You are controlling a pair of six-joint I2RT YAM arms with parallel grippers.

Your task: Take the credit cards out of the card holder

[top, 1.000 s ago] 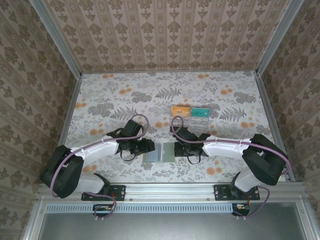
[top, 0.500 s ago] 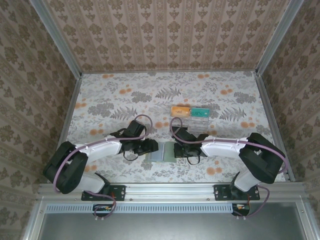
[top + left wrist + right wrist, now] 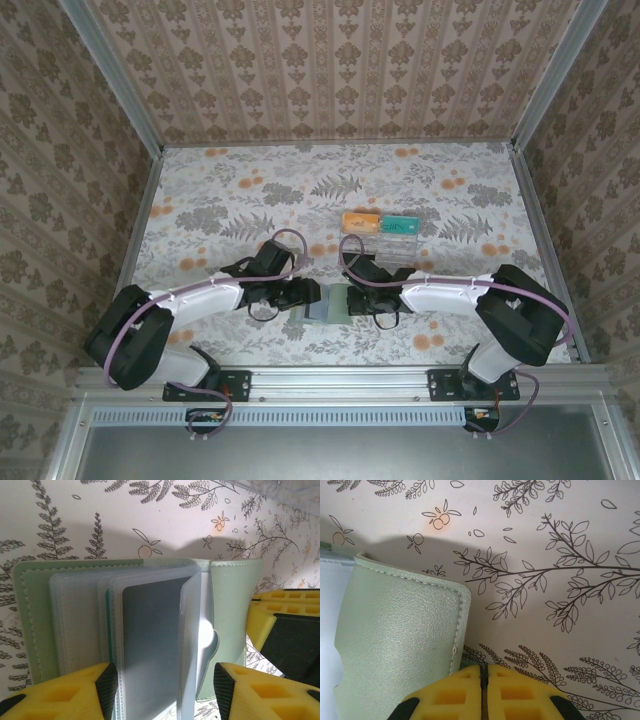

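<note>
Left gripper (image 3: 165,690) jaws apart astride the sleeves (image 3: 80,625) of the card holder (image 3: 227,605); right gripper (image 3: 481,680) jaws together by its 3 o'clock flap. I'd pinch only the dark card (image 3: 150,640).

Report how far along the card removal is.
Done: the orange card and teal card lie at the clear tray, outside the card holder. In hand: the open left hand straddles its clear sleeves; the right hand is shut at its cover. Left: a dark insert may be another card.

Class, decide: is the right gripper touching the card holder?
Cannot tell. In the right wrist view the shut right gripper overlaps the corner of the card holder, hiding any contact or gap beneath it.
</note>
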